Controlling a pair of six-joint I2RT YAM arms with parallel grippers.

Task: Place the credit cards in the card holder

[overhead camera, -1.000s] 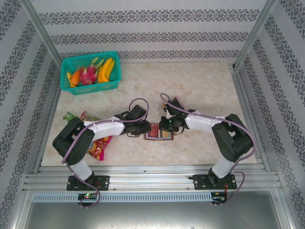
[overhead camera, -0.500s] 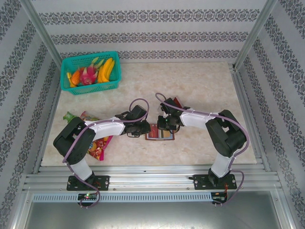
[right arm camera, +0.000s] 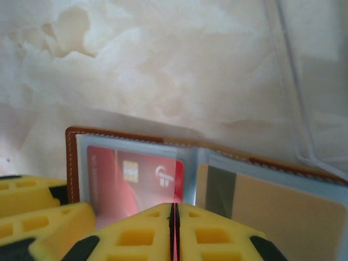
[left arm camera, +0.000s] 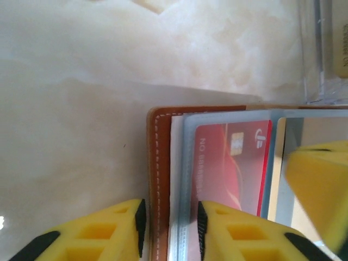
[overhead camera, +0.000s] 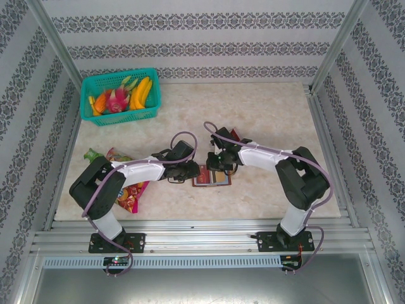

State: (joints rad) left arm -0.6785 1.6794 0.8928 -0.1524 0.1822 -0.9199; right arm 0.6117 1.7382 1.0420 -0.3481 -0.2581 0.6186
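Note:
The brown leather card holder [overhead camera: 218,180] lies open and flat on the marble table. A red credit card [right arm camera: 125,179] sits in its left clear sleeve, its right edge just outside the sleeve's mouth. A tan card [right arm camera: 277,215] with a dark stripe fills the right sleeve. My right gripper [right arm camera: 174,209] hovers over the fold by the red card's edge, jaws almost together with only a thin slit and nothing visibly held. My left gripper [left arm camera: 171,225] straddles the holder's stitched left edge [left arm camera: 159,163], one finger on the table side, the other over the sleeve holding the red card [left arm camera: 228,163].
A clear plastic stand [right arm camera: 304,81] is just beyond the holder on the right. A colourful snack packet [overhead camera: 130,190] lies under my left arm. A teal basket of fruit [overhead camera: 120,95] sits at the back left. Metal rails edge the table.
The right gripper has shifted a little left and farther back over the holder, and its elbow has drawn in. The left arm has stayed at the holder's left edge.

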